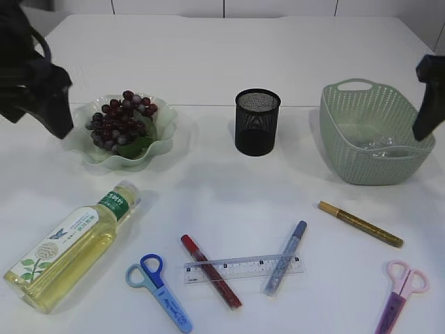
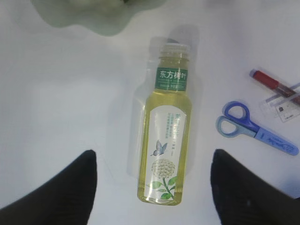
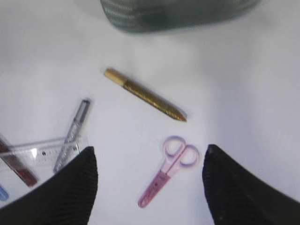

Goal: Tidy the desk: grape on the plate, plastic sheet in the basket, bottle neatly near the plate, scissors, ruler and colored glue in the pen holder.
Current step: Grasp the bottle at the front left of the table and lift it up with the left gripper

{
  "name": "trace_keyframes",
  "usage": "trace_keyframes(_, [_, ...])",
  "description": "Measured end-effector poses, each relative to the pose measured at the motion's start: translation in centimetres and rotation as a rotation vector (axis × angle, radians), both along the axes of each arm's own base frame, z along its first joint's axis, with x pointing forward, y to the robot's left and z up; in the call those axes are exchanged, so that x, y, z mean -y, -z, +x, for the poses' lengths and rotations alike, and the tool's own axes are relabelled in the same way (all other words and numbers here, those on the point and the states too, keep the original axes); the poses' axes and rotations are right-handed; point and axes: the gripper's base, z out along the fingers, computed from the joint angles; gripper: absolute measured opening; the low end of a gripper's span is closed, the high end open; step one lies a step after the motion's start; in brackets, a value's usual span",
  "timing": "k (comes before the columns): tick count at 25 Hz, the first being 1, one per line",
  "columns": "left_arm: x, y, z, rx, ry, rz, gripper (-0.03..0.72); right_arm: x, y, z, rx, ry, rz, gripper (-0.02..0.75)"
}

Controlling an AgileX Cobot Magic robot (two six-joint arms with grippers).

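Black wire mesh forms the pen holder (image 1: 257, 121), which stands upright at mid-worktop (image 1: 222, 56) and serves here as the reference. Left of it, the pale green plate (image 1: 164, 132) carries the grape bunch (image 1: 122, 120). Right of it sits the green basket (image 1: 351, 149), with what appears to be the clear plastic sheet (image 1: 375, 145) inside, though the view there is poor. Toward the camera and left of the holder, the bottle (image 1: 73, 245) of yellow liquid lies on its side, cap toward the plate. Nearer the camera than the holder lie the blue scissors (image 1: 158, 292), the red glue pen (image 1: 211, 280), the clear ruler (image 1: 243, 268) crossing that pen, and the blue glue pen (image 1: 286, 257) lying over the ruler's right end. Right of these are the gold glue pen (image 1: 360, 223) and the pink scissors (image 1: 399, 294). The left gripper (image 2: 152, 176) hangs above the bottle, jaws spread and holding nothing. The right gripper (image 3: 147, 176) hangs above the pink scissors, jaws likewise spread and empty.
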Motion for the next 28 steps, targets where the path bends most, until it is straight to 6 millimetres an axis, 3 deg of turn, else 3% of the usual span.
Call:
trace_keyframes(3, [1.2, 2.0, 0.6, -0.048, 0.032, 0.033, 0.551, -0.1, 0.6, -2.7, -0.027, -0.006, 0.001, 0.539])
trace_keyframes(7, [1.3, 5.7, 0.5, -0.157, 0.043, 0.089, 0.551, -0.1, 0.9, -5.7, -0.037, -0.010, 0.000, 0.522])
trace_keyframes(13, [0.6, 9.7, -0.8, -0.241, 0.055, 0.145, 0.555, -0.2, 0.0, -7.8, 0.005, -0.009, 0.008, 0.513])
trace_keyframes(19, [0.9, 10.4, -0.3, -0.195, 0.057, 0.115, 0.600, -0.4, -0.6, -8.4, 0.033, -0.008, 0.020, 0.512])
trace_keyframes(28, [1.4, 10.7, 0.0, -0.187, 0.046, 0.072, 0.554, -0.4, -0.6, -8.4, 0.033, -0.009, 0.020, 0.512])
